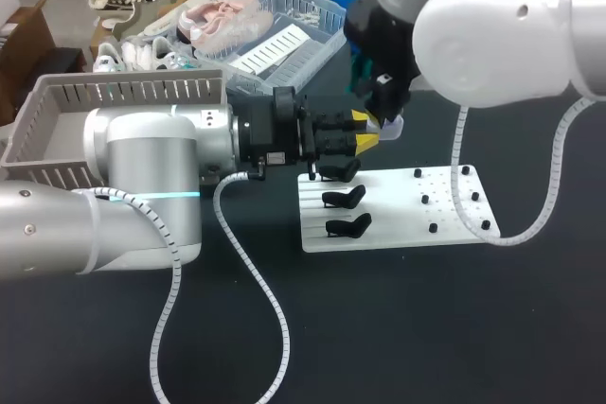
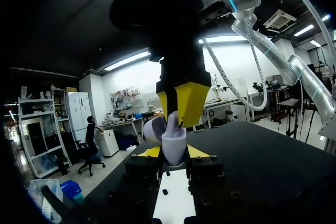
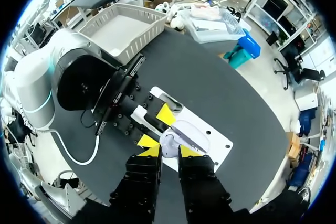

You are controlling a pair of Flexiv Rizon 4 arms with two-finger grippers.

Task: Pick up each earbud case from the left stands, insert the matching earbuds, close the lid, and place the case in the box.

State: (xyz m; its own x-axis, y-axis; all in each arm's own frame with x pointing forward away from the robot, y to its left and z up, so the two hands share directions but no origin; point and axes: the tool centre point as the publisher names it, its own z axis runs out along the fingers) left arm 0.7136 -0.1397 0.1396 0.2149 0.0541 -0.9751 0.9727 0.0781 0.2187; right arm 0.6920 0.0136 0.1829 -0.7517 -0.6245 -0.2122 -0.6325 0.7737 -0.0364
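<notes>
A white earbud case (image 2: 174, 149) with its lid (image 2: 151, 128) swung open sits upright between the yellow tips of my left gripper (image 2: 173, 153), which is shut on it. From above, my right gripper (image 2: 181, 114) comes down onto the case with a white earbud (image 2: 172, 121) pinched between its fingers, the earbud at the case's mouth. In the right wrist view the right gripper (image 3: 169, 151) holds the earbud (image 3: 167, 145) against the open case (image 3: 191, 136), and the left gripper (image 3: 156, 128) clamps the case. In the head view both grippers, left (image 1: 367, 131) and right (image 1: 390, 120), meet above the white board (image 1: 388, 219).
Three black stands (image 1: 346, 198) stand bare on the board's left half, and small black pegs (image 1: 454, 198) dot its right half. A slatted white box (image 1: 123, 92) sits at the table's left, behind my left arm.
</notes>
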